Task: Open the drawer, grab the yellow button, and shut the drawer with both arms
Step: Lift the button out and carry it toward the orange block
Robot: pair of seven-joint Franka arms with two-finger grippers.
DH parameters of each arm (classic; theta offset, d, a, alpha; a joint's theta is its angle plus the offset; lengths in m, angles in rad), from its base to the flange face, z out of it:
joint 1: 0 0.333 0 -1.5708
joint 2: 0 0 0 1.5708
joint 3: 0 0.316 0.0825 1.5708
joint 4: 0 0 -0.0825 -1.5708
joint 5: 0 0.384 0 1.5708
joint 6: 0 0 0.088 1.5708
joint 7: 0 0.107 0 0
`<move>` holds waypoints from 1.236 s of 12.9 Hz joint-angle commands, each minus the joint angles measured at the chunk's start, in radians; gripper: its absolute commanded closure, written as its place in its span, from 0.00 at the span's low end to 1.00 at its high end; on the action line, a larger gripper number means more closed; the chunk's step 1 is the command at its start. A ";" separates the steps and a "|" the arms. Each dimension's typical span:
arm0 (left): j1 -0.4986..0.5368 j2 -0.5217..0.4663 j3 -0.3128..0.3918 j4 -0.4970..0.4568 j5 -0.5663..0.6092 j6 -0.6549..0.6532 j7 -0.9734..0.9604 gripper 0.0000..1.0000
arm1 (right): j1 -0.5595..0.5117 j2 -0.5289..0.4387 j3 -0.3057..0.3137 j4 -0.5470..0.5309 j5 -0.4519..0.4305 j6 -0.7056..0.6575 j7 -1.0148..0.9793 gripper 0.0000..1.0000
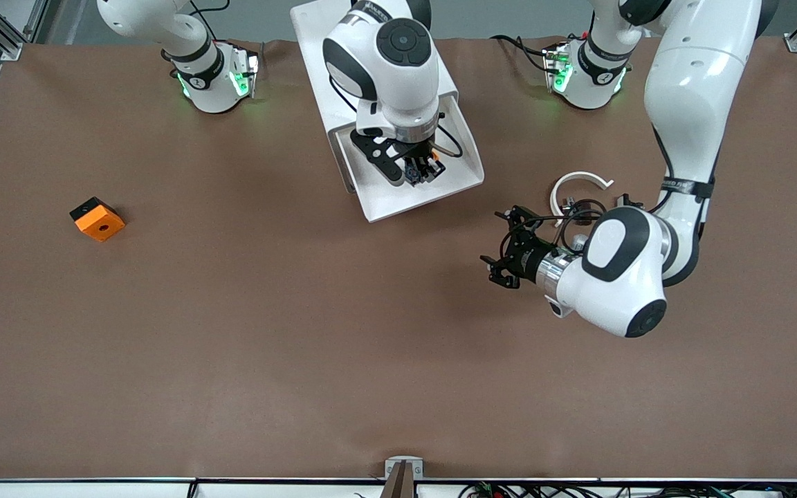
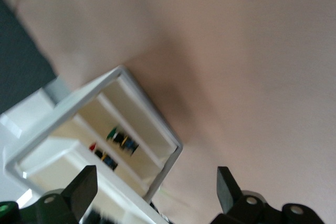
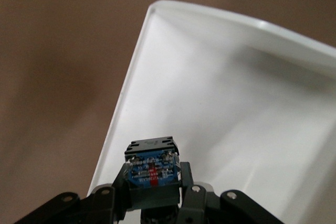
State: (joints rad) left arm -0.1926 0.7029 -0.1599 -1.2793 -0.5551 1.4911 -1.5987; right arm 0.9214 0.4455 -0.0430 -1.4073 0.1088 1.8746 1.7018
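Observation:
The white cabinet (image 1: 315,48) stands at the table's middle, between the arms' bases. One drawer (image 1: 388,204) is pulled out toward the front camera. My right gripper (image 1: 420,169) hangs over the open drawer and is shut on the button (image 1: 434,158). In the right wrist view the button (image 3: 152,166) shows its bluish base and black body between the gripper (image 3: 153,184), above the white tray (image 3: 236,103). My left gripper (image 1: 499,243) is open and empty, high over the table beside the drawer, toward the left arm's end. Its fingers (image 2: 84,187) stand wide apart, facing the cabinet (image 2: 79,108).
An orange square block (image 1: 97,219) lies toward the right arm's end of the table. A white curved ring piece (image 1: 578,181) and small dark parts (image 1: 571,206) lie by the left arm's wrist. Small coloured parts (image 2: 122,140) sit inside the cabinet.

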 commanded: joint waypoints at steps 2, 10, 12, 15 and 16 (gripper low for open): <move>-0.008 -0.029 -0.004 -0.022 0.093 0.070 0.242 0.00 | -0.137 -0.017 0.003 0.177 0.029 -0.251 -0.288 1.00; -0.034 -0.068 -0.012 -0.014 0.296 0.172 0.500 0.00 | -0.554 -0.165 -0.018 -0.060 -0.103 -0.319 -1.184 1.00; -0.039 -0.103 -0.018 -0.015 0.351 0.193 0.511 0.00 | -0.642 -0.177 -0.018 -0.152 -0.103 -0.217 -1.249 1.00; -0.103 -0.132 -0.073 -0.035 0.510 0.212 0.531 0.00 | -0.734 -0.217 -0.018 -0.356 -0.103 0.011 -1.382 1.00; -0.107 -0.132 -0.076 -0.038 0.514 0.212 0.525 0.00 | -0.759 -0.220 -0.020 -0.408 -0.104 0.088 -1.419 1.00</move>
State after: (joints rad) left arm -0.2690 0.5977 -0.2274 -1.2804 -0.0858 1.6789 -1.0747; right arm 0.2082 0.2979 -0.0835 -1.6587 0.0166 1.8403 0.3398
